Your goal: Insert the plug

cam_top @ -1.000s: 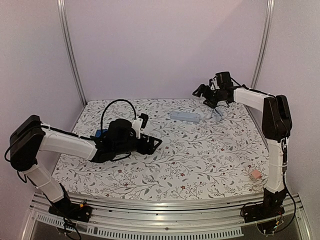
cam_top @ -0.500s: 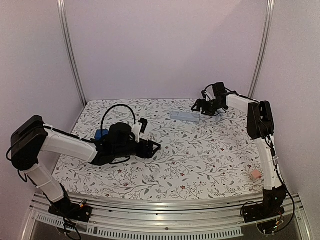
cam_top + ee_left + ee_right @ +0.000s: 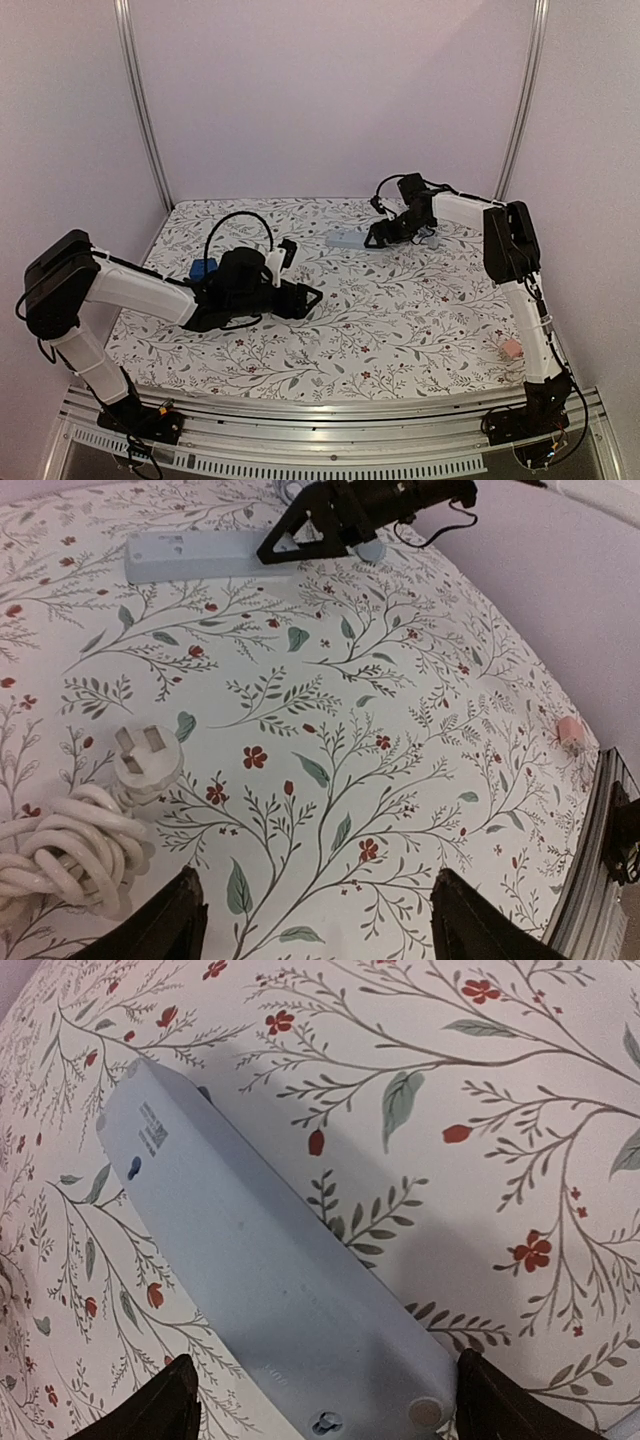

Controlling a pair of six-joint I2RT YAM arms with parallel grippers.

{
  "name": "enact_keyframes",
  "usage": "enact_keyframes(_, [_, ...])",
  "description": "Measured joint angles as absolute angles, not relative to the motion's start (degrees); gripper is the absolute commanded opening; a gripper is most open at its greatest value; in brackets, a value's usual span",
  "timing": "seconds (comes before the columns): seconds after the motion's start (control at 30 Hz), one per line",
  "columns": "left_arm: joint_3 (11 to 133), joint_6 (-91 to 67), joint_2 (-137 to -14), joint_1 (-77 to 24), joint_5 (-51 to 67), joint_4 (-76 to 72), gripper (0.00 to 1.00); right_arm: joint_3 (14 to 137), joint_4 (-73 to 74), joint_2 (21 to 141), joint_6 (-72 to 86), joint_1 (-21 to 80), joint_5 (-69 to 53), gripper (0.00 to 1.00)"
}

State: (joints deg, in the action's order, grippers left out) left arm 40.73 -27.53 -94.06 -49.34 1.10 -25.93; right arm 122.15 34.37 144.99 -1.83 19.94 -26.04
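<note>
Your right hand point(image 3: 330, 1402), apart, is straddling the power strip point(image 3: 270, 1290) to brace it. Your left hand point(image 3: 315, 930), apart, is hovering, plug point(image 3: 143, 760) at ten o'clock.

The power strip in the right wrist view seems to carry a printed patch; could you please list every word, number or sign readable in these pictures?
Power strip, dark printed patch near one end: too small and blurred to read.
White plug: no text visible.
Floral tablecloth: pattern only, no text.
</note>
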Motion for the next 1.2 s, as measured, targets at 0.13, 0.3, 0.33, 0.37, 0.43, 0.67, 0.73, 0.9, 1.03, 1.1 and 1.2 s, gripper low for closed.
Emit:
enact_keyframes(0.13, [40.7,-27.7,-94.7,-49.3,1.2,-26.1,0.77,119.5,34.0,143.5,-7.1,25.8,-16.8,0.86])
enact_keyframes(0.3, [40.4,-27.7,-94.9,-49.4,1.3,-26.3,0.77,116.0,30.7,142.0,-12.9,31.2,-5.7,0.77])
enact_keyframes(0.33, [40.3,-27.7,-94.9,-49.4,1.3,-26.2,0.77,115.7,30.0,141.8,-13.9,31.9,-3.9,0.73])
enact_keyframes(0.37, [40.2,-27.7,-94.9,-49.4,1.3,-26.3,0.76,115.4,29.5,141.6,-14.7,32.4,-2.3,0.69])
enact_keyframes(0.43, [40.0,-27.7,-94.9,-49.4,1.2,-26.3,0.76,115.0,28.1,141.5,-16.2,33.0,-0.2,0.56])
enact_keyframes(0.67, [39.1,-27.7,-94.8,-49.4,0.9,-26.2,0.76,111.9,23.4,140.4,-19.3,32.9,3.0,0.20])
enact_keyframes(0.73, [38.7,-27.6,-94.5,-49.4,0.8,-26.0,0.76,110.8,22.6,139.9,-19.5,32.9,3.1,0.19])
enact_keyframes(0.9, [38.3,-27.0,-93.1,-49.4,0.3,-25.0,0.79,104.6,20.9,136.0,-18.6,32.9,1.0,0.20])
enact_keyframes(1.03, [38.2,-26.6,-90.8,-49.3,-0.7,-24.4,0.88,97.1,19.6,130.0,-15.0,32.9,-2.8,0.18])
enact_keyframes(1.1, [38.2,-26.6,-89.2,-49.2,-0.9,-24.1,0.93,92.6,18.0,125.3,-12.5,33.0,-5.0,0.18])
enact_keyframes(1.2, [38.2,-27.3,-86.5,-48.6,-0.6,-24.1,0.95,86.0,14.6,117.5,-9.6,33.2,-7.4,0.18])
